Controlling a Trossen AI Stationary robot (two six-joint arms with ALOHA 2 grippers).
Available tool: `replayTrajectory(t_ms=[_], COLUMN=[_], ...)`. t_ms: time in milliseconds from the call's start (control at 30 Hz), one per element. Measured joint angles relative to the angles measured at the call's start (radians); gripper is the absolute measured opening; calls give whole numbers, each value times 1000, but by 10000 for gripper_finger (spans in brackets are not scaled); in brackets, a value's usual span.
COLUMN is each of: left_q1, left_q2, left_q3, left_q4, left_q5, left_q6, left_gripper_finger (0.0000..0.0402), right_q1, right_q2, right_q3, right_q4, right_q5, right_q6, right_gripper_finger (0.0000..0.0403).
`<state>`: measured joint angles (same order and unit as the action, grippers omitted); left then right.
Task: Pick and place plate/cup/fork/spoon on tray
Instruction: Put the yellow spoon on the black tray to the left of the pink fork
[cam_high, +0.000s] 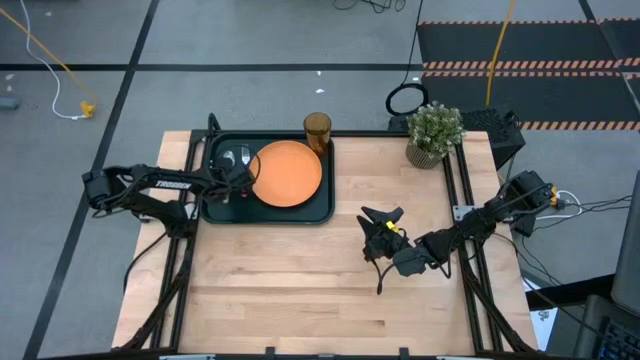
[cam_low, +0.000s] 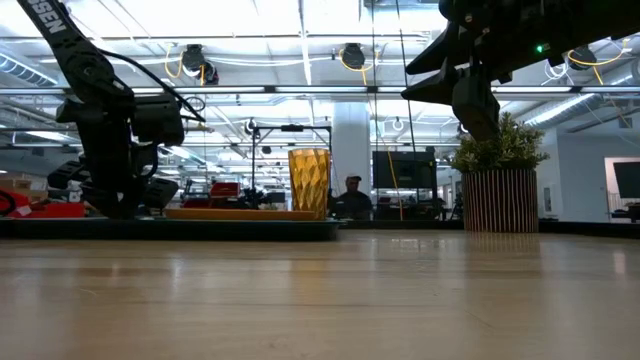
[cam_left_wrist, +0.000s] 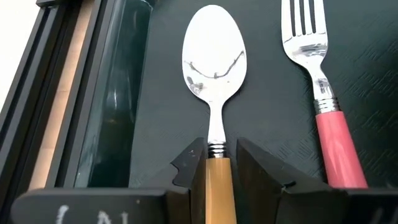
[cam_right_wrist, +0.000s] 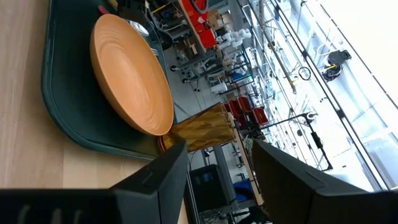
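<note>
The left tool hangs low over the left end of the tray, its fingers straddling the spoon at the orange handle, which lies flat on the tray; whether they press it I cannot tell. The fork lies just beside the spoon (parallel, pink-red handle). The plate rests on the tray's right part, the cup at its far right corner. The right tool hovers open over the bare desk, well apart.
</note>
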<state>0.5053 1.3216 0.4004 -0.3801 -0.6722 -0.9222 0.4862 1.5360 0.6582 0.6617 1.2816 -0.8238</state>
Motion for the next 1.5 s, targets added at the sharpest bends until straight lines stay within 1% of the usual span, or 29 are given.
replayTrajectory(t_ms=[267, 367, 467, 700, 767, 867, 967, 1100, 1233, 1400, 1500], left_q1=[-1, -2, -2, -5, -11, -21, -24, -24, -24, -38, -63], left_q2=[-1, -23, -71, -245, -296, -362, -403, -404, -376, -339, -319], left_q3=[0, 0, 0, 1, 1, 1, 1, 1, 1, 1, 1], left_q4=[0, -8, -31, -111, -165, -248, -311, -332, -334, -335, -333], left_q5=[0, 2, 23, 124, 151, 227, 283, 318, 340, 403, 395], left_q6=[1, 4, 26, 108, 111, 107, 83, 66, 49, 35, 13], left_gripper_finger=[97, 97, 97, 97, 97, 97, 97, 97, 97, 97, 97], right_q1=[0, 0, 0, 0, 0, 0, -2, -2, -2, -2, -2], right_q2=[0, 0, 0, 0, 0, 0, 0, 0, 0, 0, 0], right_q3=[0, 0, 0, 0, 0, 0, 0, 0, 0, 0, 0], right_q4=[0, 0, 0, 0, 0, 0, 0, 0, 0, 0, 0], right_q5=[0, 0, 0, 0, 0, 0, -1, -2, -1, -1, 0], right_q6=[0, 0, 0, 0, -4, -11, -11, -29, -37, -37, -37], right_gripper_finger=[176, 176, 176, 176, 176, 176, 176, 176, 176, 176, 176])
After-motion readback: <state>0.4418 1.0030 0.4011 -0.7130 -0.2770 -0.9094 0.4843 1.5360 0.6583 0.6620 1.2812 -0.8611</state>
